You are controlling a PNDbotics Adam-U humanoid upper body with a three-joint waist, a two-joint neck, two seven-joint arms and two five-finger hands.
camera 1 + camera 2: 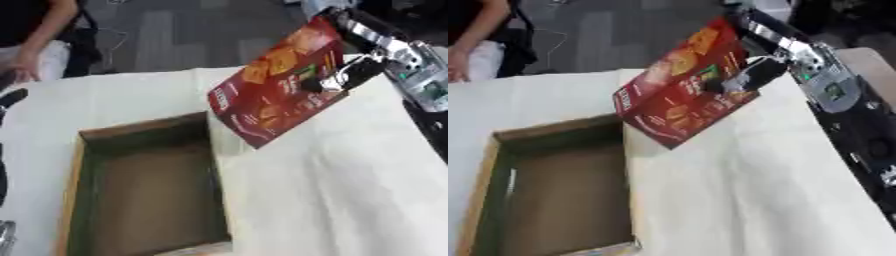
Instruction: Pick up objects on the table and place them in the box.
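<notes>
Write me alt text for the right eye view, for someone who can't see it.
The robot's right hand holds a red snack box tilted in the air above a white-covered table, near the far right corner of an open cardboard box that shows nothing inside. The left hand is out of sight.

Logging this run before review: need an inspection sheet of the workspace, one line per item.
Surface: table under a pale cloth, wrinkled.
Job's things: red snack packet, lifted and tilted above the table by the box's far right corner; open cardboard box standing on the table, nothing seen inside.
Clutter: nothing seen on the cloth.
Hands: right hand curled on the packet's right side; a dark edge at the left border of the left eye view is part of the left hand.
Cables: thin cable on the floor beyond the table.
Surroundings: grey floor; a person sits at far left, not touching anything.
</notes>
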